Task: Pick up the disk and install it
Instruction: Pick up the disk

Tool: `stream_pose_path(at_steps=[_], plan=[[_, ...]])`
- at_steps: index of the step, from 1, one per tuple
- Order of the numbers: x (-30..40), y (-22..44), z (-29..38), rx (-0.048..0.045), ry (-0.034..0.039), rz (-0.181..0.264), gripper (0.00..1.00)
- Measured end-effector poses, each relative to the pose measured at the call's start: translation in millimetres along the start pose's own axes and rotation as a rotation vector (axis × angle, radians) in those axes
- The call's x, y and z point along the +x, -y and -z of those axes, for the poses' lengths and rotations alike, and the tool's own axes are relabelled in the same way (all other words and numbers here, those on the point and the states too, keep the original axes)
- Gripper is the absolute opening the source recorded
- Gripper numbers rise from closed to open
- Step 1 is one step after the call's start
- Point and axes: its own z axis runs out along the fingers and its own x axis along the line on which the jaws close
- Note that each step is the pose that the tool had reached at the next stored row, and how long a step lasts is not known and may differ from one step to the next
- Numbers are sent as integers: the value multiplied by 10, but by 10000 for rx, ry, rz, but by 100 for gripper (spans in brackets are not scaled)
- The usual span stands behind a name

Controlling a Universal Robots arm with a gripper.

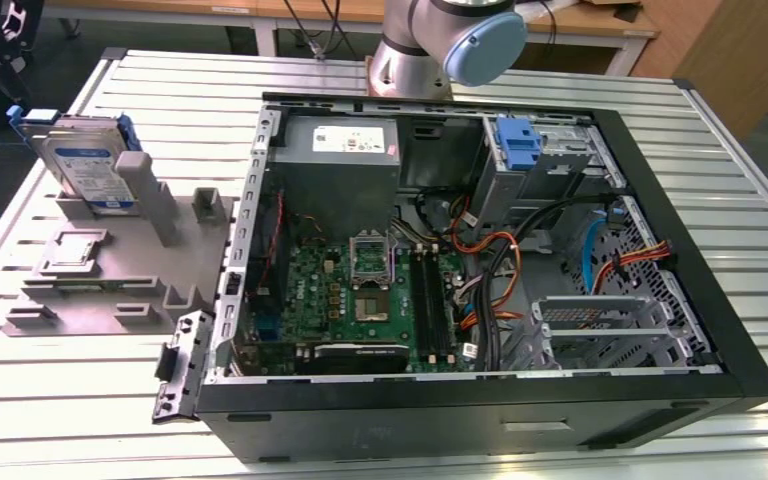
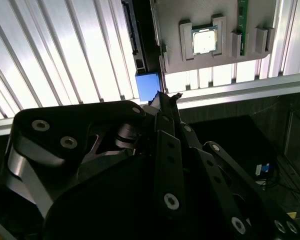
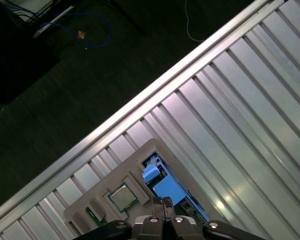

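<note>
Over the slatted surface (image 1: 77, 400) I hold the gripper (image 3: 163, 201) above the upright disk (image 1: 84, 160), fingers (image 3: 158, 206) closed and empty: approach step, and grasping needs them opened.

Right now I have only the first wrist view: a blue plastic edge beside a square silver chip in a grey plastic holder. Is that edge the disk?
Observer: Yes. In the exterior view the flat silver-grey disk in its blue plastic frame stands upright in the grey plastic holder.
Operator: Where is the machine?
Observer: An open black computer case lies on the slatted metal table, at the exterior view's right of the holder.
Operator: Anything else blue?
Observer: A tall blue plastic latch piece stands upright inside the case, at the side nearest the arm's base.
</note>
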Motion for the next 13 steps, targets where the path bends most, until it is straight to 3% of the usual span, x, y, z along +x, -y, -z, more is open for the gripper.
stream_pose_path(at_steps=[13], plan=[[0,0,0,0,-5,96,10]])
